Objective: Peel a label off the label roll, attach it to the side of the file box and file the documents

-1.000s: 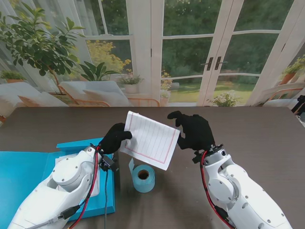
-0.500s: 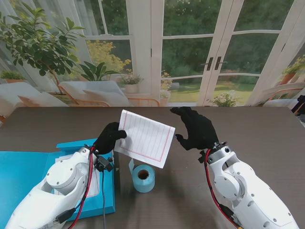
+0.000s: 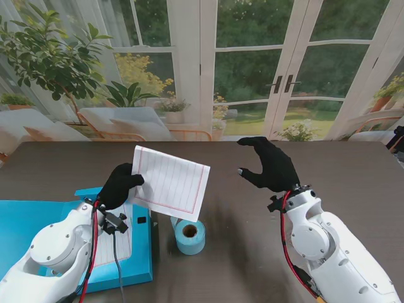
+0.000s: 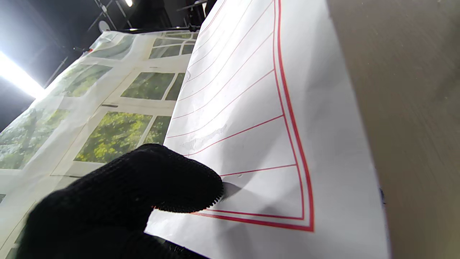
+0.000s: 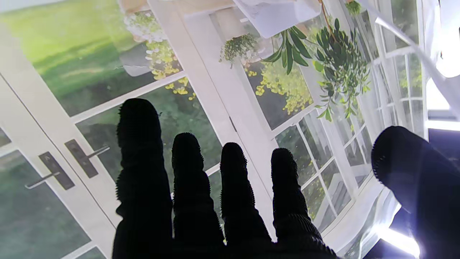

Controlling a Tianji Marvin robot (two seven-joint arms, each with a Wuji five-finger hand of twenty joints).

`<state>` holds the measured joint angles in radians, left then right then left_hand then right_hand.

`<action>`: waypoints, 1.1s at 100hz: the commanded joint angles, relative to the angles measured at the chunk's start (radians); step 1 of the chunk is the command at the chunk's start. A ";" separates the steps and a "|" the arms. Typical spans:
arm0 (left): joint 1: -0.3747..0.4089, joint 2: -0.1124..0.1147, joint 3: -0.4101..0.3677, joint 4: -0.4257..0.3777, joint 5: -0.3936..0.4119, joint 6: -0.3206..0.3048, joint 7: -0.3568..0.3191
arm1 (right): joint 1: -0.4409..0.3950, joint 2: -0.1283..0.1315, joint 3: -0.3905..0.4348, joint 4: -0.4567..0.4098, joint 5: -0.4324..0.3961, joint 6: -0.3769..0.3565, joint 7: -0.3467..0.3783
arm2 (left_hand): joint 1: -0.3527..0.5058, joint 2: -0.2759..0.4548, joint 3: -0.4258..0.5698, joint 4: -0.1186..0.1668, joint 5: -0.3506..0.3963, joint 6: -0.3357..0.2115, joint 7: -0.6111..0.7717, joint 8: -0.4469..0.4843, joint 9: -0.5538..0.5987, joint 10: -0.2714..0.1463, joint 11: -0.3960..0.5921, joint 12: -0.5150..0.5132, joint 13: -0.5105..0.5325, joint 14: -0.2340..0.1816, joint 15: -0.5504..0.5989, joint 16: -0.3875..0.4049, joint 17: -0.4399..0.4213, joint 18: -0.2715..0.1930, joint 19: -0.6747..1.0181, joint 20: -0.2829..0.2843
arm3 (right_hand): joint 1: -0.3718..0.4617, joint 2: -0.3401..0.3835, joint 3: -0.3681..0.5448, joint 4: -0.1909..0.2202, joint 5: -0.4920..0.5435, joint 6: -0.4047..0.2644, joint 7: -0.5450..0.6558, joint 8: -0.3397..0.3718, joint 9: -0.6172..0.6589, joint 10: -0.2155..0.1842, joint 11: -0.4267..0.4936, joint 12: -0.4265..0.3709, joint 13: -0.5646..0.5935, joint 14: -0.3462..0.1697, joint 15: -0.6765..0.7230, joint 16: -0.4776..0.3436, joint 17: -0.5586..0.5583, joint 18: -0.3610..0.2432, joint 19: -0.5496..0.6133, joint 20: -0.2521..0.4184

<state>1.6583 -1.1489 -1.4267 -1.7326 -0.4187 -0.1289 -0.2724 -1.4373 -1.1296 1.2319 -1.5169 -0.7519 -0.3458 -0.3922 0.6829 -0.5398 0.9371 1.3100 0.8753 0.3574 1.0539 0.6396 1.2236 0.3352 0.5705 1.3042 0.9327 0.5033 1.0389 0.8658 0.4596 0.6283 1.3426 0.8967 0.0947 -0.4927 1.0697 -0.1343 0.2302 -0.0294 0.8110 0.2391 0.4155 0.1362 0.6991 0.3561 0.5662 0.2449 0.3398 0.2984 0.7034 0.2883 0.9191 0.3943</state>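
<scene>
Moved: L hand (image 3: 118, 185) carried the sheet (image 3: 169, 181) left since 1 s ago; R hand (image 3: 270, 165) let go, backed off.
L hand: pinches one sheet edge, you've no 2nd support.
R hand: fingers spread, holds nothing.
Risk: sheet droops/slips before file box (image 3: 38, 222); could snag label roll (image 3: 189, 235) on tabletop (image 3: 353, 177).
</scene>
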 commanded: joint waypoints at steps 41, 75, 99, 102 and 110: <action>0.237 0.002 -0.178 -0.148 0.055 -0.056 0.083 | -0.038 -0.017 0.015 -0.017 0.024 0.008 0.037 | 0.020 -0.018 0.019 0.031 -0.024 0.027 0.035 0.015 0.032 -0.044 0.011 0.025 -0.006 0.034 0.031 0.019 -0.005 -0.010 0.052 0.015 | -0.010 0.039 -0.029 0.010 0.052 -0.010 -0.021 0.015 0.070 -0.013 -0.035 -0.011 0.047 0.004 -0.025 -0.005 -0.464 0.020 -0.040 0.007; 0.372 -0.008 -0.259 -0.200 0.076 -0.109 0.139 | -0.064 -0.016 0.019 -0.038 0.041 -0.006 0.059 | 0.020 -0.016 0.020 0.030 -0.028 0.027 0.038 0.015 0.025 -0.043 0.016 0.035 -0.014 0.036 0.032 0.021 -0.016 -0.019 0.050 0.016 | -0.003 0.037 -0.019 0.011 0.056 -0.011 -0.027 0.018 0.085 -0.021 -0.042 -0.006 0.064 0.003 -0.025 0.001 -0.461 0.021 -0.047 0.013; 0.453 -0.015 -0.300 -0.239 0.098 -0.133 0.172 | -0.070 -0.012 0.024 -0.048 0.041 -0.014 0.080 | 0.015 -0.012 0.016 0.026 -0.032 0.021 0.040 0.014 0.020 -0.050 0.017 0.037 -0.018 0.027 0.032 0.023 -0.021 -0.025 0.048 0.017 | 0.003 0.033 -0.010 0.013 0.058 -0.007 -0.029 0.020 0.087 -0.022 -0.045 -0.003 0.068 0.001 -0.026 0.003 -0.460 0.020 -0.049 0.017; 0.464 -0.016 -0.307 -0.241 0.106 -0.133 0.176 | -0.071 -0.012 0.025 -0.049 0.044 -0.014 0.082 | 0.015 -0.011 0.016 0.025 -0.033 0.020 0.041 0.014 0.020 -0.050 0.018 0.037 -0.018 0.027 0.032 0.023 -0.021 -0.026 0.048 0.017 | 0.002 0.033 -0.009 0.013 0.059 -0.007 -0.029 0.021 0.088 -0.023 -0.045 -0.003 0.069 0.000 -0.025 0.004 -0.460 0.020 -0.050 0.017; 0.489 -0.020 -0.319 -0.239 0.118 -0.132 0.193 | -0.073 -0.012 0.023 -0.047 0.048 -0.015 0.085 | 0.016 -0.012 0.018 0.026 -0.032 0.023 0.041 0.012 0.020 -0.047 0.018 0.037 -0.019 0.029 0.032 0.023 -0.022 -0.028 0.048 0.017 | 0.003 0.030 -0.005 0.014 0.062 -0.008 -0.028 0.022 0.090 -0.024 -0.044 -0.001 0.071 -0.002 -0.025 0.004 -0.459 0.019 -0.050 0.019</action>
<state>2.1198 -1.1615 -1.7386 -1.9758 -0.2994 -0.2607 -0.0791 -1.5017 -1.1407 1.2576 -1.5565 -0.7061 -0.3563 -0.3229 0.6829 -0.5398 0.9373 1.3100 0.8647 0.3598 1.0636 0.6417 1.2236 0.3352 0.5720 1.3246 0.9206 0.5033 1.0459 0.8774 0.4452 0.6283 1.3441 0.8971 0.0997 -0.4712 1.0496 -0.1344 0.2798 -0.0298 0.7943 0.2509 0.4896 0.1362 0.6714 0.3560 0.6169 0.2470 0.3268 0.2984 0.7031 0.2889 0.8992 0.3943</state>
